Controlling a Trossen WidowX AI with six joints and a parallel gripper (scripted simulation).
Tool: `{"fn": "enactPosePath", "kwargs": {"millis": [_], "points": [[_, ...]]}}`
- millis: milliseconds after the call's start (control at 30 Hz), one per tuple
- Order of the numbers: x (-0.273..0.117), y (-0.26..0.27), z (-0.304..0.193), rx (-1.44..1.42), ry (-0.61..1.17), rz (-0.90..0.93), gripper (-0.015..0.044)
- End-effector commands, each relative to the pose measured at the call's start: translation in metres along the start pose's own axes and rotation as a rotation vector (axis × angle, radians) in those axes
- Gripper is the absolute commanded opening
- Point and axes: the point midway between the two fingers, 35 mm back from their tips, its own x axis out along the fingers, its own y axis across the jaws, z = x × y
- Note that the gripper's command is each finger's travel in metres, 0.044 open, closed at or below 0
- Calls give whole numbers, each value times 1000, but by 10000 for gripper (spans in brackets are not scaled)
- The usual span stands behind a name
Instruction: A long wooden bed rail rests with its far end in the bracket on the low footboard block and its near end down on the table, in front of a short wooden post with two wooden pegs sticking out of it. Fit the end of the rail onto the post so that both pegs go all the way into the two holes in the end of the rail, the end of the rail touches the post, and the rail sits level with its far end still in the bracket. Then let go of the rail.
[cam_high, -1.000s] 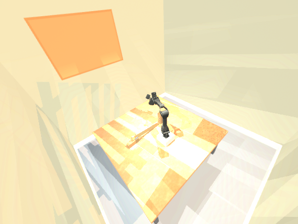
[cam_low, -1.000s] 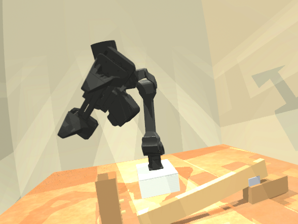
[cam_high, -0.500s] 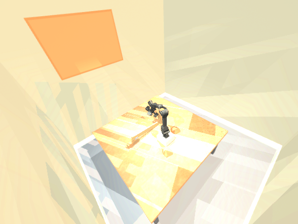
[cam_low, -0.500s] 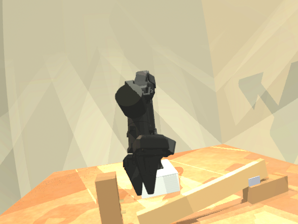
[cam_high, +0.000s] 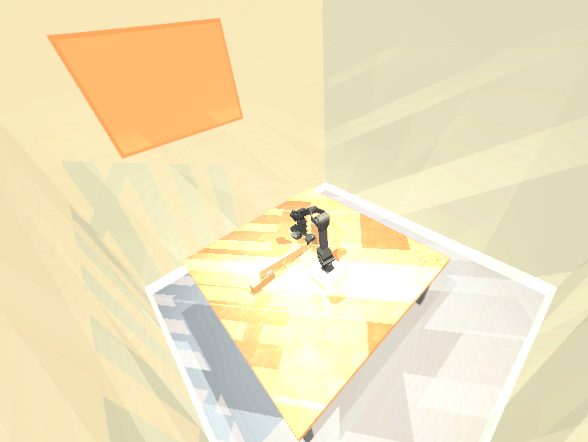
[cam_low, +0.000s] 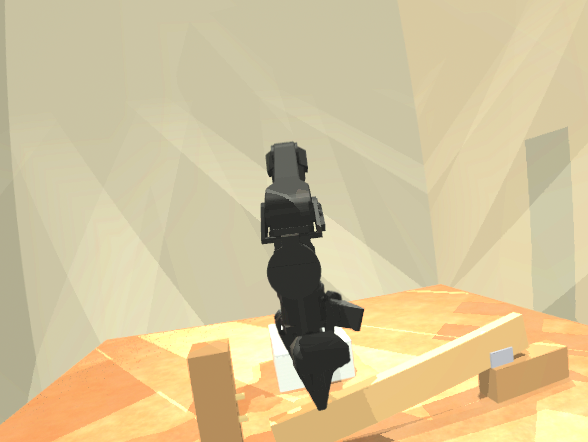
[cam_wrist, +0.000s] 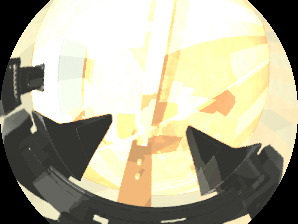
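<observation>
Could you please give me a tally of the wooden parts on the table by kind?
Rail: 1
Post: 1
Pegs: 2
Footboard block: 1
Total: 5

The table (cam_low: 100, 380) under me is patchy orange and yellow wood. On it stand my white base block (cam_low: 285, 365), the post (cam_low: 212, 395) and the footboard block (cam_low: 530, 375). The rail's (cam_low: 425, 375) near end rests on it by the post.
</observation>
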Motion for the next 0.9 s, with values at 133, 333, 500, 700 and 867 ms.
{"fn": "enactPosePath", "kwargs": {"millis": [133,333,500,700,867], "points": [[10,3,0,9,2,20,440],[20,3,0,9,2,20,440],[28,3,-1,9,2,20,440],[37,3,-1,9,2,21,440],[45,3,-1,9,2,21,440]]}}
